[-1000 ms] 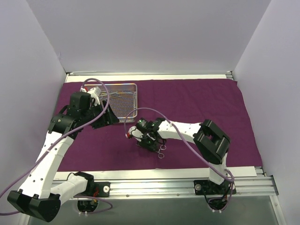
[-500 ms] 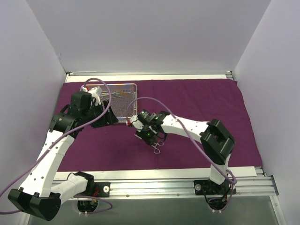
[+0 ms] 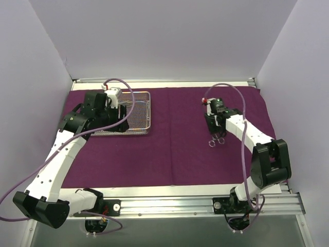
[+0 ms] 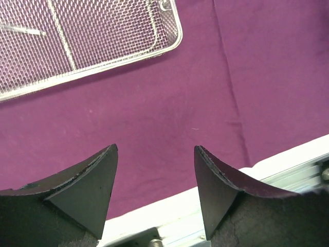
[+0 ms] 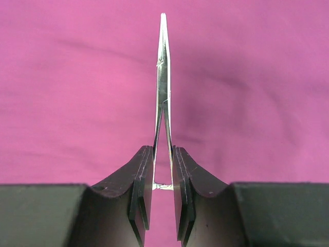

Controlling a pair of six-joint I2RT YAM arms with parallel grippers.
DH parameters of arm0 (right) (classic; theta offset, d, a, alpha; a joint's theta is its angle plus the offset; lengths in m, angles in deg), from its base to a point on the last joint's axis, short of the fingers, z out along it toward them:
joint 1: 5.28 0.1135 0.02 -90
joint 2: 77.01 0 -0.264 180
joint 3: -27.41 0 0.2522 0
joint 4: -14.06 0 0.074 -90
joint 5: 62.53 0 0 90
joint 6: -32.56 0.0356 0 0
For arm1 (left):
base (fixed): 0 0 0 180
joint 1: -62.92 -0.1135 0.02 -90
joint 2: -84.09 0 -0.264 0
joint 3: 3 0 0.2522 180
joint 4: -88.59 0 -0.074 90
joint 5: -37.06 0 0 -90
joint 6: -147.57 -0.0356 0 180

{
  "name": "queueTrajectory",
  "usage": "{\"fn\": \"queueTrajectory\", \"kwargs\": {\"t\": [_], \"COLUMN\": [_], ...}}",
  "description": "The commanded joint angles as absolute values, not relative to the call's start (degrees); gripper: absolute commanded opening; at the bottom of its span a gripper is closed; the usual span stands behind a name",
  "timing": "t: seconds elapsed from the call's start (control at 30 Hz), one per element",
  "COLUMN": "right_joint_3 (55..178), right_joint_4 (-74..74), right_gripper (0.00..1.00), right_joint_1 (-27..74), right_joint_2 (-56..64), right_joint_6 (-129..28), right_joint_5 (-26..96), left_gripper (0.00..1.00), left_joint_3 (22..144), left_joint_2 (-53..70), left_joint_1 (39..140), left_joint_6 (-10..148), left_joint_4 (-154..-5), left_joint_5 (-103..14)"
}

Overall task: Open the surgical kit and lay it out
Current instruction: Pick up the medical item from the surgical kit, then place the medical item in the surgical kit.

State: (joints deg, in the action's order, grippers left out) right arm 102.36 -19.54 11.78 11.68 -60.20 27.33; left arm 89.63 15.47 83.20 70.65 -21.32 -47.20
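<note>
Plain pale walls (image 3: 164,36) enclose the surface (image 3: 169,234) on three sides, with an aluminium rail (image 3: 169,206) along its near edge.

White panels (image 3: 154,36) stand on three sides, and a silver rail (image 3: 169,206) runs along the near edge.

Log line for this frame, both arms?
left pincer: open, empty, beside tray | right pincer: shut on scissors, over cloth, right side
</note>
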Motion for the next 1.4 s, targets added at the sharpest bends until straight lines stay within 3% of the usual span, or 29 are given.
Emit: {"fn": "queueTrajectory", "kwargs": {"t": [0.0, 0.37, 0.73, 0.8, 0.83, 0.97, 1.17, 1.37], "right_joint_3": [99.0, 94.3, 95.8, 95.9, 96.4, 100.1, 113.5, 120.7], "right_joint_4": [-20.7, -15.5, -14.4, -14.6, -15.4, -16.4, -26.1, -31.5], "right_gripper": [0.00, 0.00, 0.02, 0.17, 0.33, 0.56, 0.76, 0.79], "right_joint_1": [6.4, -11.0, -14.6, -14.7, -14.6, -14.0, -7.1, 13.3], "right_joint_2": [8.9, 12.8, 20.5, 21.1, 21.3, 18.9, 13.7, 11.5], "right_joint_6": [-65.6, -77.9, -78.4, -76.9, -76.3, -69.7, -50.9, -37.1], "right_joint_5": [19.8, 22.3, 26.0, 25.4, 23.4, 16.5, 4.2, 12.0], "left_gripper": [0.70, 0.69, 0.69, 0.70, 0.70, 0.72, 0.73, 0.72], "left_joint_3": [91.6, 90.6, 91.0, 91.6, 92.0, 94.6, 101.0, 103.5], "left_joint_2": [14.8, 11.6, 8.7, 7.8, 7.4, 4.7, -2.8, -8.6], "left_joint_1": [84.9, 84.3, 83.9, 83.8, 83.6, 81.3, 76.1, 70.3], "left_joint_6": [65.2, 62.0, 63.5, 63.5, 63.6, 65.3, 69.4, 79.0], "left_joint_4": [-21.8, -21.6, -23.1, -23.3, -23.3, -23.2, -21.5, -23.1], "left_joint_5": [-50.6, -50.7, -48.9, -49.4, -49.5, -51.0, -52.1, -50.6]}}
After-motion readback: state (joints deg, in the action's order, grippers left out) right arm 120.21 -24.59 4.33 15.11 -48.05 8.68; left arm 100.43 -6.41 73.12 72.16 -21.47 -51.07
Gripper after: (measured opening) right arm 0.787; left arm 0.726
